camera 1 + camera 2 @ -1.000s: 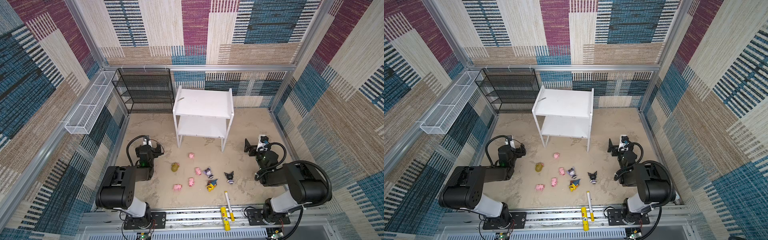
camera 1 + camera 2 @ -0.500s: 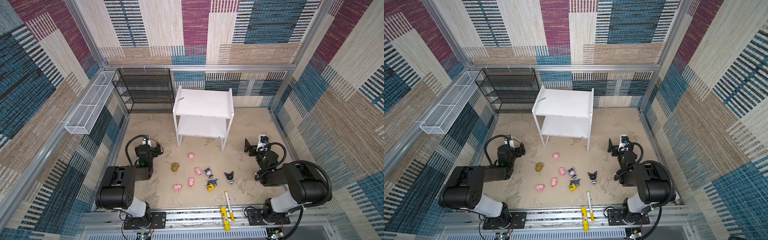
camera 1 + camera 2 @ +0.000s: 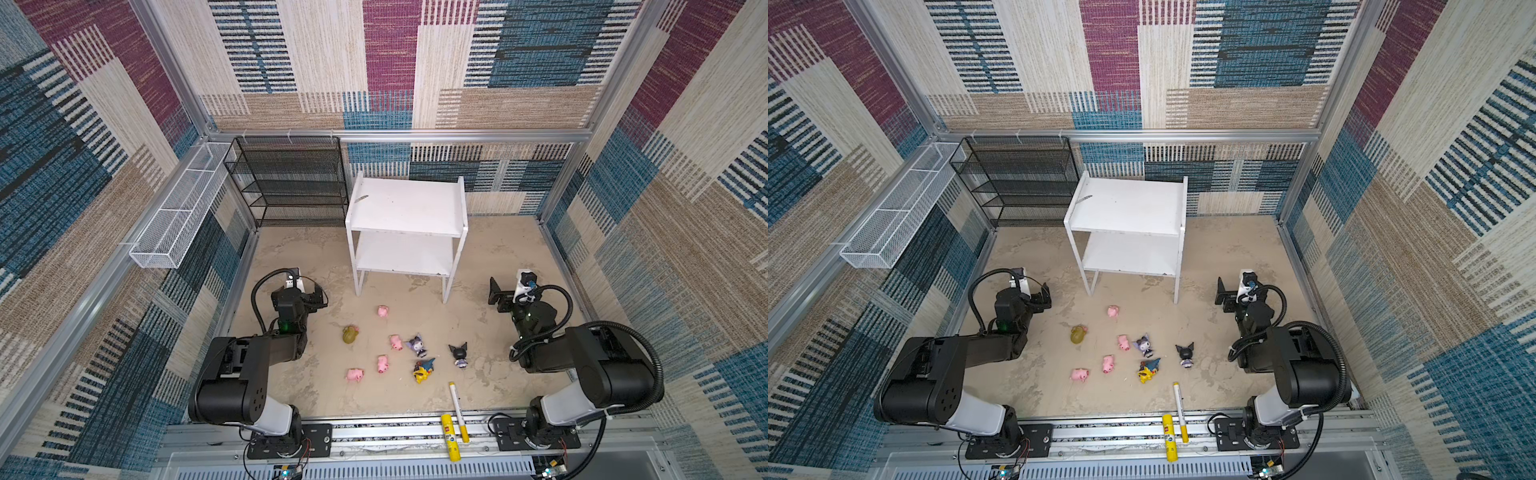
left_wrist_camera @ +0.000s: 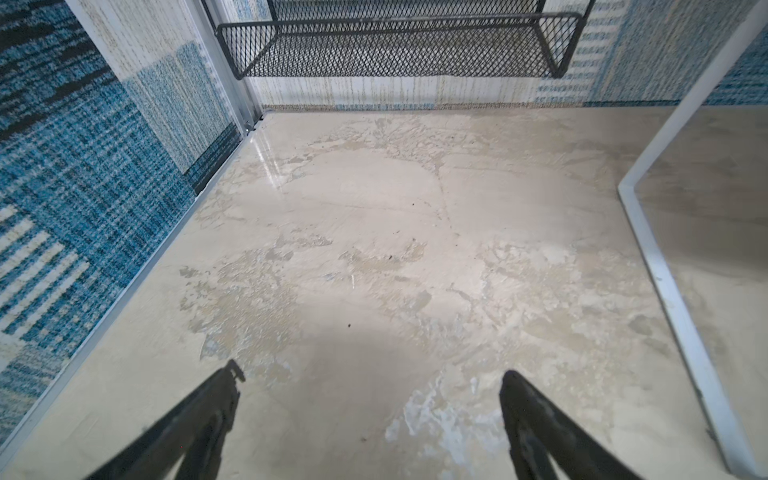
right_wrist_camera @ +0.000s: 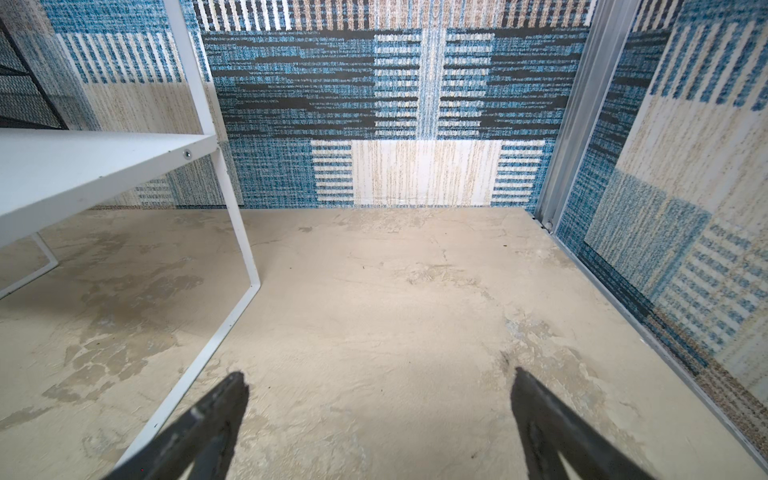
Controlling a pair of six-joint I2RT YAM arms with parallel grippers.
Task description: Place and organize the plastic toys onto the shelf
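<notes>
Nothing has noticeably moved. The left gripper [image 4: 370,374] and right gripper [image 5: 379,376] gape empty. The plastic toys [image 3: 395,343] lie scattered mid-tabletop before the bare shelf [image 3: 405,208]. The first pick is likely pending: reach one pig.

The mottled beige surface [image 3: 498,257] bears the white shelf [image 3: 407,208] on thin legs toward its back edge. Eight plastic toys [image 3: 396,342], four of them pink pigs, lie scattered between shelf and front edge; a yellow-capped marker [image 3: 455,399] crosses the front edge
</notes>
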